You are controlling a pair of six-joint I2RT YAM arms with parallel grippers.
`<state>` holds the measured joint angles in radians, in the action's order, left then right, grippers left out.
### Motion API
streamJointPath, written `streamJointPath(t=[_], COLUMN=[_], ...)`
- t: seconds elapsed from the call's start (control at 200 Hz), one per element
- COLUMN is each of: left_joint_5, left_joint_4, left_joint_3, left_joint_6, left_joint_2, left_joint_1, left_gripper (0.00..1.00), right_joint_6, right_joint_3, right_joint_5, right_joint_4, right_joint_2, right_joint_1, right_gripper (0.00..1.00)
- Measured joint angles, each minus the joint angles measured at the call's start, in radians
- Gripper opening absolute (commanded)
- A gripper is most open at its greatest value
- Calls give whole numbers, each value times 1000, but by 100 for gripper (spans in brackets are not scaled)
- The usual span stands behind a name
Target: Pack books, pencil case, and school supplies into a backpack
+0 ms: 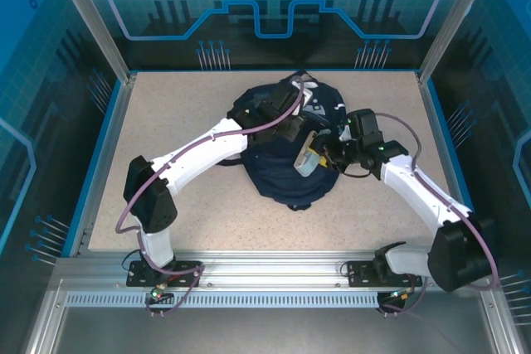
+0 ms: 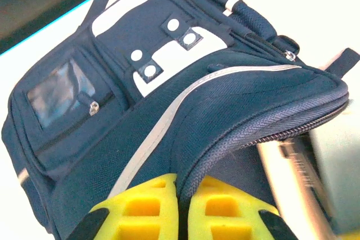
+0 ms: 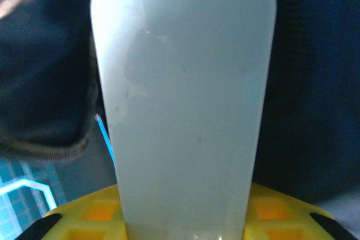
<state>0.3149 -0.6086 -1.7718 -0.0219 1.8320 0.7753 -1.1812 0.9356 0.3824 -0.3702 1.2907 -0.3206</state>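
Note:
The dark navy backpack [image 1: 278, 173] lies in the middle of the table, its pale patches and clear pocket facing up [image 2: 169, 82]. My left gripper [image 2: 183, 186] is shut on the zipped edge of its opening flap and holds that flap raised [image 1: 297, 134]. My right gripper [image 3: 183, 220] is shut on a pale grey, round-ended pencil case [image 3: 183, 94]. The case points into the gap under the flap [image 2: 292, 167], at the backpack's right side [image 1: 308, 165]. Dark backpack fabric [image 3: 315, 82] surrounds the case. A book is in view under the flap.
The backpack rests on a speckled beige tabletop [image 1: 166, 122] bounded by a blue rim and metal posts [image 1: 91, 22]. A glass wall stands at the back. Both arms reach inward over the backpack from the near edge.

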Motion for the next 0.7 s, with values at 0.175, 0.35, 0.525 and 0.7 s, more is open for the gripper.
streamJointPath(t=[0.175,0.35,0.525,0.7], left_joint_5=[-34,-64,-73,-57], left_joint_4=[-91,-130,-144,-167], left_joint_3=[-105,-135,-137,-168], left_joint_6=[-60,-111,-147,-174], left_joint_2=[20,40,59,77], left_joint_1=[13,13,10,-11], left_gripper=[0,0,0,0], right_joint_6=[-87,-164,-203,-210], right_joint_3=[29,30,59,143], right_joint_5=[-50,-128,-146,-128], right_joint_4=[115,231,328,390], right_joint_2=[71,127,229,339], right_joint_1=[-22,-26,-27,-44], right_gripper=[32,32,36,51])
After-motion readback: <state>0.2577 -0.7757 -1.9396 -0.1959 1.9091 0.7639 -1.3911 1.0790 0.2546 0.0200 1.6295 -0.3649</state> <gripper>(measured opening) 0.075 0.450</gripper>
